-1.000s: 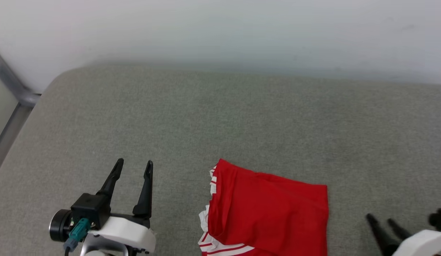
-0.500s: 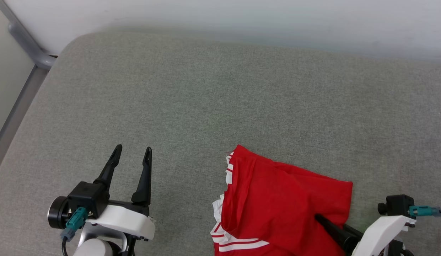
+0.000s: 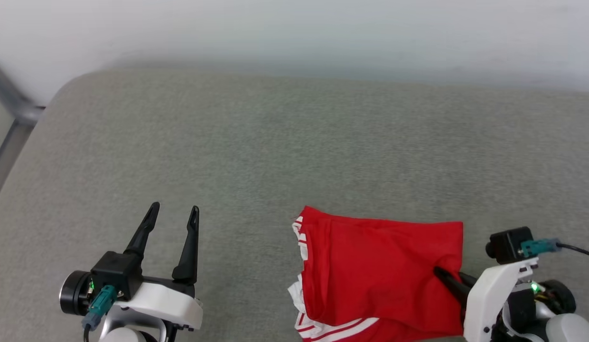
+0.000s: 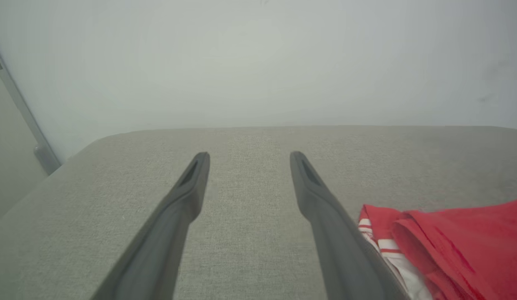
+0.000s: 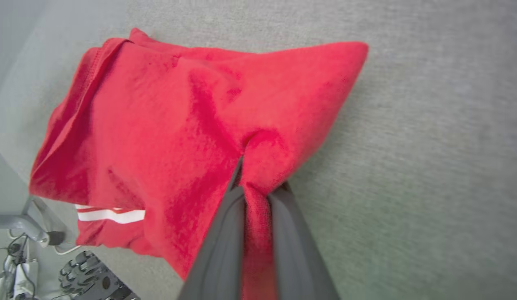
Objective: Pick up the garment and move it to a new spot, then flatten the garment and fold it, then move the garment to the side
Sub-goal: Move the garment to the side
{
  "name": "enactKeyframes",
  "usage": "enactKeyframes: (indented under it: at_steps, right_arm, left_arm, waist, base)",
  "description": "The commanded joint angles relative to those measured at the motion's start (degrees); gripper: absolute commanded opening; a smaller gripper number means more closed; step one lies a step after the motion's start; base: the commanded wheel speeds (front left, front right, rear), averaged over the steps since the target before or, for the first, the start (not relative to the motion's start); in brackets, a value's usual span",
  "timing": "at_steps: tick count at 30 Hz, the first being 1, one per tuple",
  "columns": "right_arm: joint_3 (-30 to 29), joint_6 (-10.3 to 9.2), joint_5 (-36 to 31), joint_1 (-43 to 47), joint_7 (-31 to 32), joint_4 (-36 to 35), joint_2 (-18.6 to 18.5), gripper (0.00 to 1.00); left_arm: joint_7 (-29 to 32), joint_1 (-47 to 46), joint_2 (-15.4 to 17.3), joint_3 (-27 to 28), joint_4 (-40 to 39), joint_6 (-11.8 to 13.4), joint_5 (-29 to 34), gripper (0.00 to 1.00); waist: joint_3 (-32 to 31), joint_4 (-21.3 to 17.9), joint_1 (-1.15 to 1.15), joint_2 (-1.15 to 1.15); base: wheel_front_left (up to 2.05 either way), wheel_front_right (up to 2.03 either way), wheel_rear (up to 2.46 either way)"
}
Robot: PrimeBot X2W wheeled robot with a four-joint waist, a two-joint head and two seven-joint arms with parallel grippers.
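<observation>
The garment (image 3: 379, 270) is a folded red shirt with white striped trim, lying on the grey cushion near its front edge, right of centre. My right gripper (image 3: 439, 273) is shut on the garment's right part, the cloth puckering where the fingers pinch it. In the right wrist view a fold of the garment (image 5: 179, 125) is squeezed between the two dark fingers (image 5: 225, 225) of the right gripper (image 5: 252, 175). My left gripper (image 3: 173, 213) stands open over bare cushion, left of the garment and apart from it. Between the spread tips of the left gripper (image 4: 249, 155) nothing is held, and the garment (image 4: 462, 246) lies to their right.
A grey upholstered surface (image 3: 275, 142) spreads under everything, with a pale wall (image 3: 294, 33) behind. A grey metal frame (image 3: 9, 118) stands at the far left. In the right wrist view the floor, a wheel and cables (image 5: 54, 266) show beyond the cushion's front edge.
The right gripper came in from the lower right, reached onto the garment's right part and shut on the cloth. The head camera shifted between frames. The left gripper stayed open in place.
</observation>
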Motion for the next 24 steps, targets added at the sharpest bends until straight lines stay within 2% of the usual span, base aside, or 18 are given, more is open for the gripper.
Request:
enactKeyframes:
  at_steps: [1,8,12,18,24]
  right_arm:
    - [0.43,-0.05,-0.74,-0.57,0.21,-0.43,-0.69,0.0]
    - [0.24,-0.05,-5.97,-1.71,4.31,-5.93,-4.88,0.0]
    - [-1.42,-0.05,-6.31,-3.22,5.51,-7.76,-4.61,0.0]
    - [-4.06,-0.07,-7.86,-10.05,3.15,-5.22,-5.47,0.0]
    - [-11.48,-0.07,-11.94,-17.78,-0.09,0.24,-8.42,0.0]
  left_arm:
    - [-0.23,0.78,0.18,0.24,-0.23,0.33,0.09,1.0]
    - [-0.15,1.32,0.15,0.14,-2.01,0.75,0.39,1.0]
    - [-0.15,0.68,-0.01,0.17,-3.31,0.61,0.46,1.0]
    - [-0.15,-3.14,0.97,0.18,-6.15,-0.71,1.2,1.0]
    - [0.02,-10.01,2.28,-0.33,-8.93,-3.09,2.91,1.0]
  waist:
    - [-1.75,-2.54,0.0,0.0]
    - [-2.28,-10.04,0.0,0.0]
    - [-0.33,-14.39,0.0,0.0]
    - [7.21,-18.98,0.0,0.0]
    - [16.17,-19.55,0.0,0.0]
  base:
    - [0.0,0.0,0.0]
    - [0.0,0.0,0.0]
    - [0.0,0.0,0.0]
    - [0.0,0.0,0.0]
    - [0.0,0.0,0.0]
